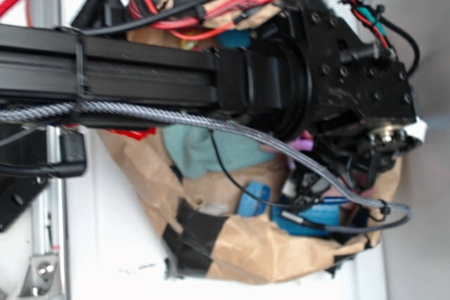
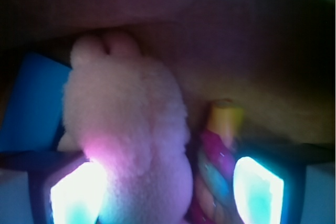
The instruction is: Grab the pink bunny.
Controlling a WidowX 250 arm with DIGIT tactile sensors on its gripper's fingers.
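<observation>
The pink bunny (image 2: pixel 131 124) fills the middle of the wrist view, a fluffy pale-pink plush with its two ears (image 2: pixel 107 45) pointing away from me. My gripper (image 2: pixel 165 182) is open and straddles it. The left glowing pad (image 2: pixel 73 192) touches the bunny's side. The right pad (image 2: pixel 257 190) stands apart, with a multicoloured twisted rope (image 2: pixel 218 156) lying between it and the bunny. In the exterior view the arm's black wrist (image 1: pixel 337 82) reaches down into the bag and hides the bunny and the fingers.
A brown paper bag (image 1: pixel 246 244) patched with black tape holds the items. Its wall (image 2: pixel 236 51) rises close behind the bunny. A blue object (image 2: pixel 31 103) lies left of the bunny. A teal cloth (image 1: pixel 204 149) and blue pieces (image 1: pixel 254 198) also lie in the bag.
</observation>
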